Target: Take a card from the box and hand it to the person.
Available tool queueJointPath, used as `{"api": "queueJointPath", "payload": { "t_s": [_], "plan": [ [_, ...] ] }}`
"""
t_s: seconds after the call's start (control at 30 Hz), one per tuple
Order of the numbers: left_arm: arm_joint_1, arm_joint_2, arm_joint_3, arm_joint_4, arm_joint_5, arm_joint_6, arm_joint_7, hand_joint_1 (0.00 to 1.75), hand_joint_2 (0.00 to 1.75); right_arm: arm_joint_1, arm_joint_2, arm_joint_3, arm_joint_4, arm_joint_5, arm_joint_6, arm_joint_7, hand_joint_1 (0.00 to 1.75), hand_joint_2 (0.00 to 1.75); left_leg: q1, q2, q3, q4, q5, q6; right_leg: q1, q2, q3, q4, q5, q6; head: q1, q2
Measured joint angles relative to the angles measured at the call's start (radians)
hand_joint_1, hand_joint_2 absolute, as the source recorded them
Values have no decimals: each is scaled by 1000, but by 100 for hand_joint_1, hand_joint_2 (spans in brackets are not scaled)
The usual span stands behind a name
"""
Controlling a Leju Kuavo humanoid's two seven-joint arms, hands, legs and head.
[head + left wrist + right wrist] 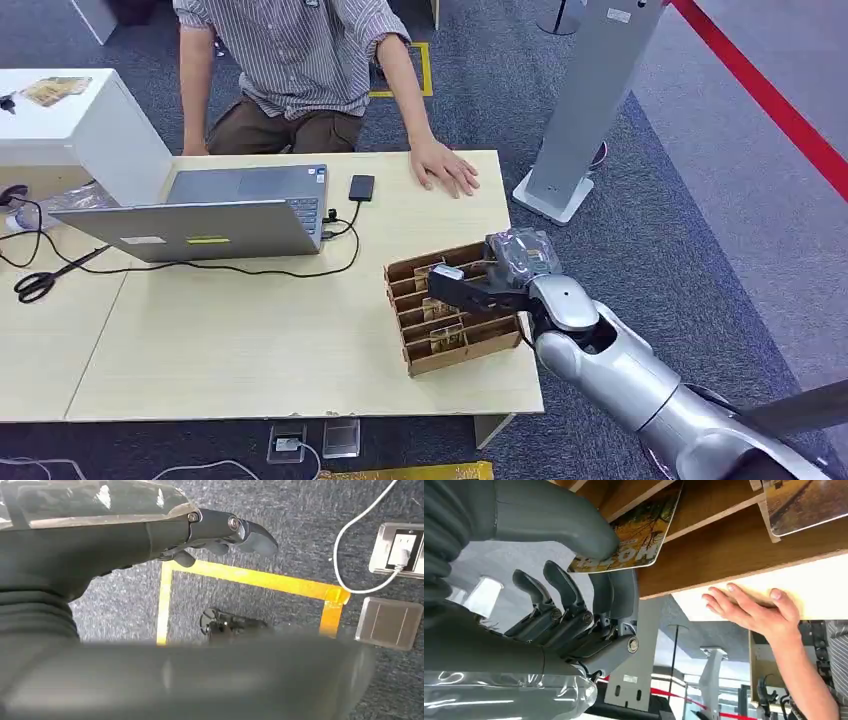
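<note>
Scanning the table left to right: scissors (38,283), an open laptop (215,215) and a phone (362,187) sit on the far side, none involved in the task. Next comes the slotted cardboard box (455,310) near the table's right front, cards standing in its compartments. The right hand (478,283) is over the box; its wrist view shows one card (628,539) pinched between thumb (554,520) and fingers, partly clear of its slot. Extraction is judged under way, not complete. The person's hand (445,167) rests flat on the table beyond the box; handover remains outstanding. The left hand (220,532) hangs over the carpet, fingers loosely extended, holding nothing.
</note>
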Motion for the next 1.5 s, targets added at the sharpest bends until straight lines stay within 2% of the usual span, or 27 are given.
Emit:
{"api": "queueJointPath", "payload": {
  "t_s": [0.37,0.43,0.57,0.7,0.93,1.03,1.27,1.43,1.5],
  "plan": [
    [-1,0,-6,0,-1,8,-2,0,175,1,0,0,-2,6,-10,4,152,175,0,0,0,0,0,0,0,0,0,0,0,0,0,0],
    [1,3,-6,0,4,-1,-2,0,175,-20,-20,-37,-73,-176,28,-18,152,175,0,0,0,0,0,0,0,0,0,0,0,0,0,0],
    [5,9,-6,0,14,-5,-2,0,175,-61,-49,-76,-153,-379,98,-35,152,175,0,0,0,0,0,0,0,0,0,0,0,0,-1,0],
    [6,13,-6,0,18,-5,2,0,175,-116,-79,-98,-228,-431,138,-15,152,175,0,0,0,0,0,0,0,0,0,0,0,0,0,0],
    [6,13,-6,0,20,-5,5,0,175,-167,-98,-127,-317,-452,147,-15,152,175,0,0,0,0,0,0,0,0,0,0,0,0,0,0],
    [6,13,-6,0,18,-11,3,0,175,-164,-95,-129,-320,-386,97,-54,152,175,0,0,0,0,0,0,0,0,0,0,0,0,-1,0],
    [-1,8,-6,0,5,-17,0,0,175,-116,-55,-128,-261,-157,-140,-188,152,175,0,0,0,0,0,0,0,0,0,0,0,0,0,0],
    [-9,6,-11,0,-1,-17,1,0,175,-86,-25,-128,-199,-114,-187,-215,152,175,0,0,0,0,0,0,0,0,0,0,0,0,0,0],
    [-11,6,-12,0,-3,-16,1,0,175,-76,-14,-128,-177,-51,-274,-239,152,175,0,0,0,0,0,0,0,0,0,0,0,0,1,0]
  ]
}}
